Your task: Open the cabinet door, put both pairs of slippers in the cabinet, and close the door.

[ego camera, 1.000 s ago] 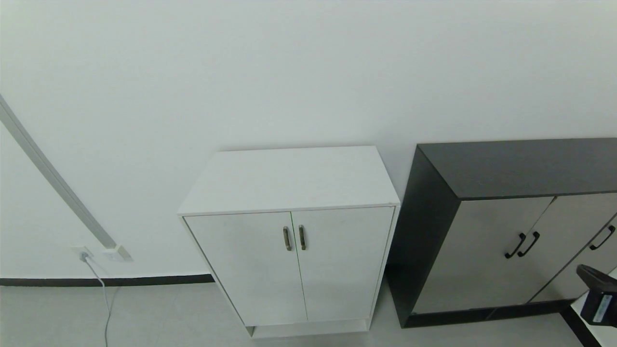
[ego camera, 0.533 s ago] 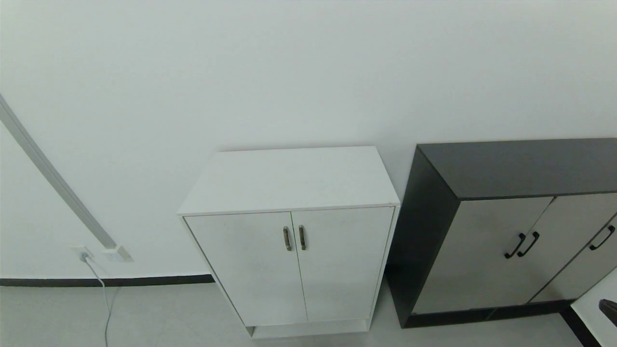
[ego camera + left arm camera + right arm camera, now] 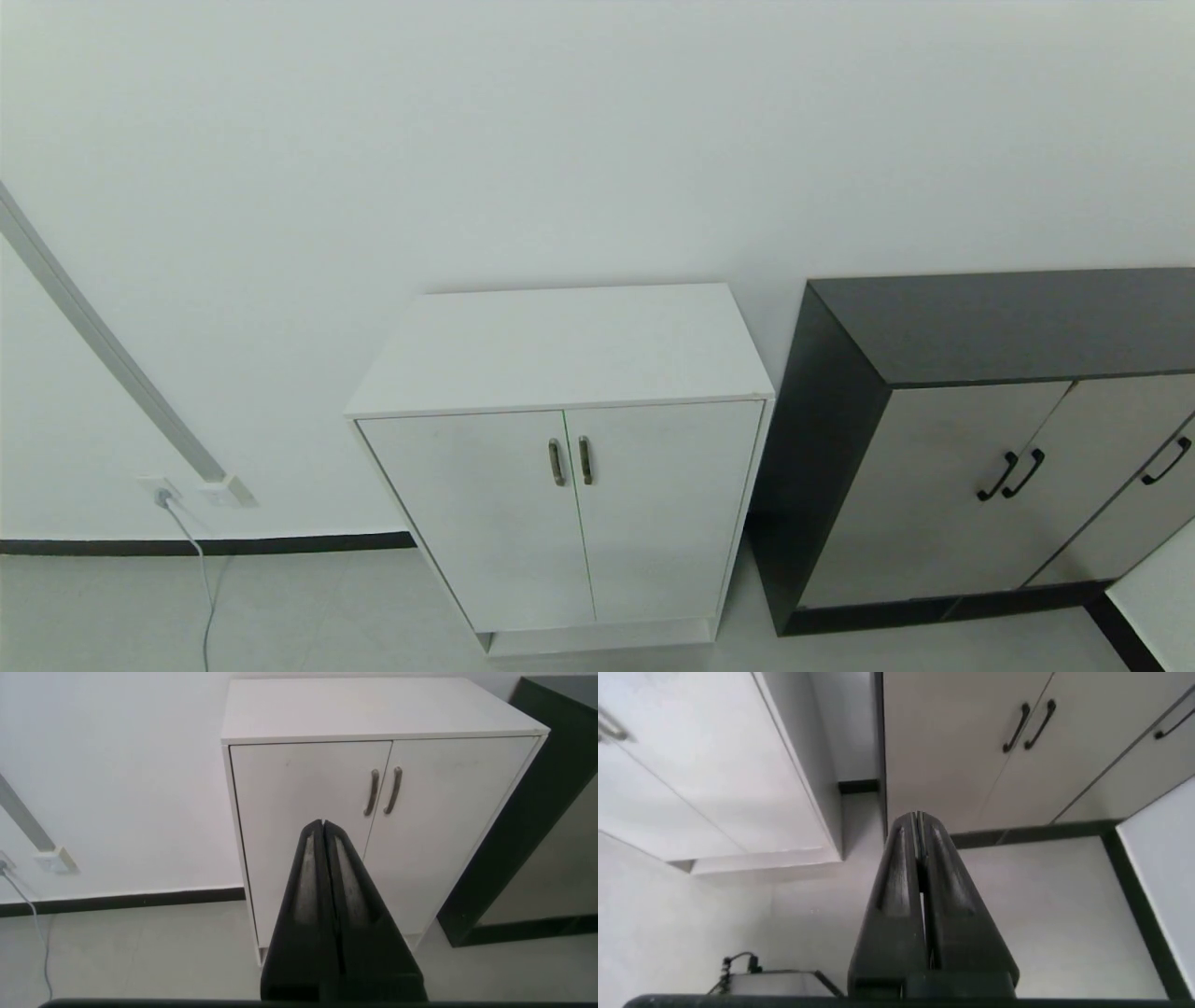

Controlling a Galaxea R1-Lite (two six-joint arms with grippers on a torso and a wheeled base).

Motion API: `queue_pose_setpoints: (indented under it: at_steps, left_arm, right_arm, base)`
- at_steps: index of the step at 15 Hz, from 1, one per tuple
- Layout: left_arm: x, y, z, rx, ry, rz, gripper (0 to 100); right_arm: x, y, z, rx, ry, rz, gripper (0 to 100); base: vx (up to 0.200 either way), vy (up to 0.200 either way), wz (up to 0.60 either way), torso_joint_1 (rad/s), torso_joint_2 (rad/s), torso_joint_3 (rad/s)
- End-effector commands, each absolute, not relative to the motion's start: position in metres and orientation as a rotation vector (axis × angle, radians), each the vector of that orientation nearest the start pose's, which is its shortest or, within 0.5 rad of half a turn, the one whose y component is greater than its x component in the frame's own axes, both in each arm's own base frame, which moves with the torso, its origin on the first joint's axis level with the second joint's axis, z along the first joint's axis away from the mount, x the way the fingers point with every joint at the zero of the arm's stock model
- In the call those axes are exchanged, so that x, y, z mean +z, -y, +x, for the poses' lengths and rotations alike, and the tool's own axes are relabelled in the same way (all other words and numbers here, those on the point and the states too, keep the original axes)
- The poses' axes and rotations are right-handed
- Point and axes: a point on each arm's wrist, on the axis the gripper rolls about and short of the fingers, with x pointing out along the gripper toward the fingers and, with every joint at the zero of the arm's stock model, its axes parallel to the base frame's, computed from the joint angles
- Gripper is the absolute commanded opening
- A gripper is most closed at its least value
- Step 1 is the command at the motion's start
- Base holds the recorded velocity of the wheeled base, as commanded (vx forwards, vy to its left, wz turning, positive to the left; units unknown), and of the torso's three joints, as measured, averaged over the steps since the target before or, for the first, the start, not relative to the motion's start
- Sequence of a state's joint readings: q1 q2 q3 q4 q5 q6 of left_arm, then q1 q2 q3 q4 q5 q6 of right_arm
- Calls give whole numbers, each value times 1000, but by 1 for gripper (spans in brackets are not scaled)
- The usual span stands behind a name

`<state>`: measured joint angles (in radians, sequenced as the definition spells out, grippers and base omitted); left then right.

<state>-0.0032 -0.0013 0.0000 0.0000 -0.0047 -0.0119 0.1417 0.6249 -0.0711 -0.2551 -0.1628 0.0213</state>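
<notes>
While the white cabinet [image 3: 560, 448] is standing with both doors closed, I am holding my left pincer [image 3: 323, 825] and right pincer [image 3: 919, 818] pressed together.

White cabinet [image 3: 560, 448] stands upright, both doors shut.

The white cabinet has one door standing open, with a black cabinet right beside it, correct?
Not quite. The head view shows the white cabinet with both doors shut, none standing open. The black cabinet does stand right beside it.
</notes>
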Motion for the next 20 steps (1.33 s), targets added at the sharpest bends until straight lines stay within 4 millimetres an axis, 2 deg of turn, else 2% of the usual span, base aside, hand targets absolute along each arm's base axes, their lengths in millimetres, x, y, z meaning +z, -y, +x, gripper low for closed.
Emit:
queue_pose_setpoints:
  at_steps: [1, 7, 10, 14, 18, 20]
  left_arm:
    - [75, 0, -23, -8, 0, -12, 0]
    - [75, 0, -23, -6, 0, -12, 0]
    - [75, 0, -23, -6, 0, -14, 0]
    - [75, 0, -23, -2, 0, -15, 0]
    - [75, 0, -23, 0, 0, -15, 0]
    - [75, 0, -23, 0, 0, -15, 0]
  right_arm:
    - [113, -1, 25, 5, -254, -14, 0]
    - [94, 2, 0, 52, -249, -10, 0]
    - [92, 2, -7, 137, -200, 4, 0]
    - [78, 1, -6, 168, -229, -26, 0]
    - [78, 1, -6, 162, -218, -28, 0]
    - [78, 1, -8, 78, -190, -19, 0]
  base:
    - [0, 0, 0, 0, 0, 0]
    - [0, 0, 0, 0, 0, 0]
    - [0, 0, 0, 0, 0, 0]
    - [0, 0, 0, 0, 0, 0]
    - [0, 0, 0, 0, 0, 0]
    - [0, 0, 0, 0, 0, 0]
